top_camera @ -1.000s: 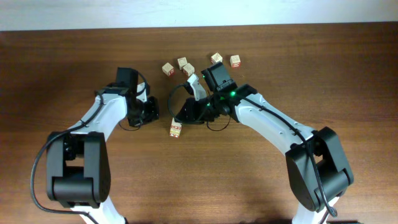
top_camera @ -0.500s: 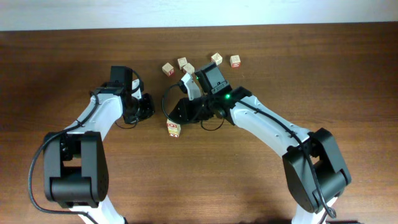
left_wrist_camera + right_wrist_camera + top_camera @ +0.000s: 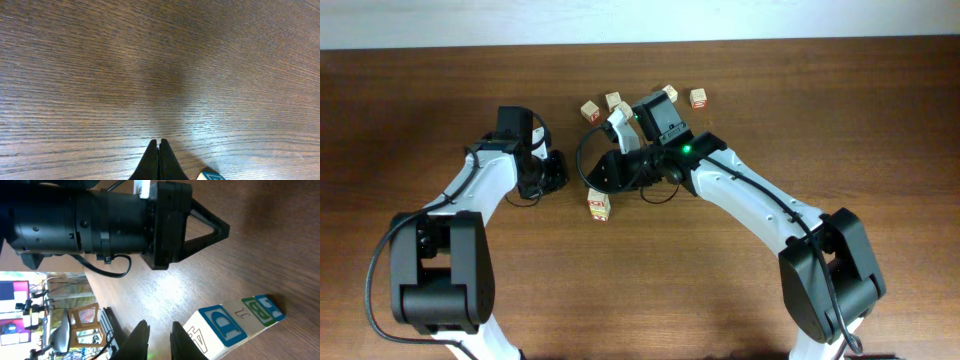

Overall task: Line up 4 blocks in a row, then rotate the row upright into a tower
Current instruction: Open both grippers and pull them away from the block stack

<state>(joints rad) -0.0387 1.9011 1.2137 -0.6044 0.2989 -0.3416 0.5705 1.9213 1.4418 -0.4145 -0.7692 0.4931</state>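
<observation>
Fingers [image 3: 141,336] of the right gripper [image 3: 158,331] stand slightly parted, with nothing between them. Just to their right on the worktop [image 3: 260,255] stands a tower of stacked blocks, one with a blue D [image 3: 222,326] and one with a green B [image 3: 256,308]. From overhead this tower [image 3: 599,205] sits between the two arms. The left gripper [image 3: 159,157] is closed tight and empty over bare wood, with a blue-marked block corner [image 3: 212,175] just beside it. Loose blocks [image 3: 698,98] lie scattered near the worktop's far side, behind the right wrist
</observation>
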